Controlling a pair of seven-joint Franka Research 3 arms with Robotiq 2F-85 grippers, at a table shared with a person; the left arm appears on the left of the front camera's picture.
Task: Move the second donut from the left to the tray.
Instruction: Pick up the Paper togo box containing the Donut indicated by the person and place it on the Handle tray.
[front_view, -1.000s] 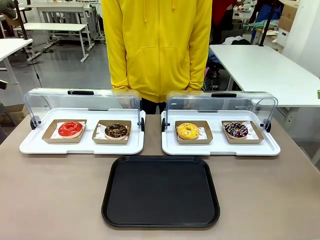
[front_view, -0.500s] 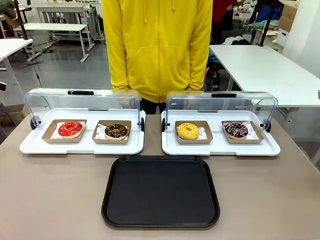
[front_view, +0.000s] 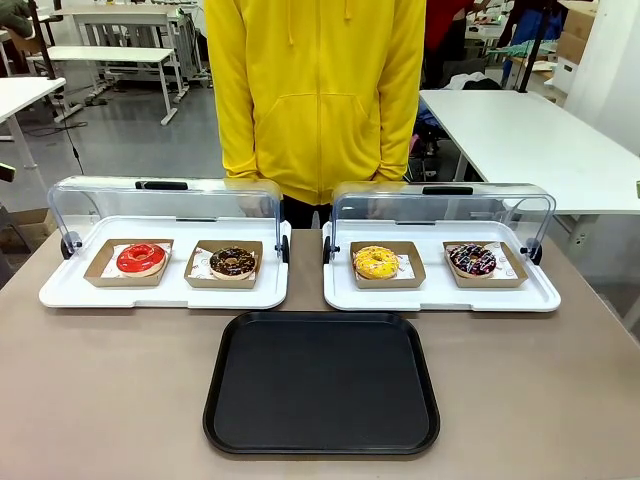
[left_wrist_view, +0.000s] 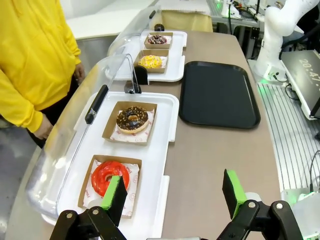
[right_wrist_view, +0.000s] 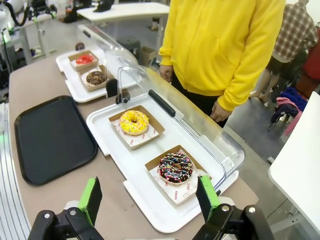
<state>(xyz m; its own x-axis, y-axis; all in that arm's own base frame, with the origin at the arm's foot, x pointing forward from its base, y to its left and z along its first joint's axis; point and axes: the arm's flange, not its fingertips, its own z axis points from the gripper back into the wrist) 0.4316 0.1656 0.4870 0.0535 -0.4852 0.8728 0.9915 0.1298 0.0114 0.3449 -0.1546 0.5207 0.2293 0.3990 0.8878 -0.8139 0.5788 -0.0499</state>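
The left gripper (left_wrist_view: 173, 181) hangs with its jaws spread wide, holding nothing and touching nothing, above the near end of a white tray (left_wrist_view: 161, 145). The right gripper (right_wrist_view: 149, 184) is just as wide open and empty. The chocolate donut (left_wrist_view: 132, 119) sits in its cardboard box (left_wrist_view: 111, 125) on that white tray, ahead of the left gripper and one box beyond the red donut (left_wrist_view: 102, 175), well apart from the green pads. The black tray (left_wrist_view: 217, 92) lies on the table (left_wrist_view: 215, 155) just beside the white one. A person (front_view: 315, 90) in yellow stands across the table.
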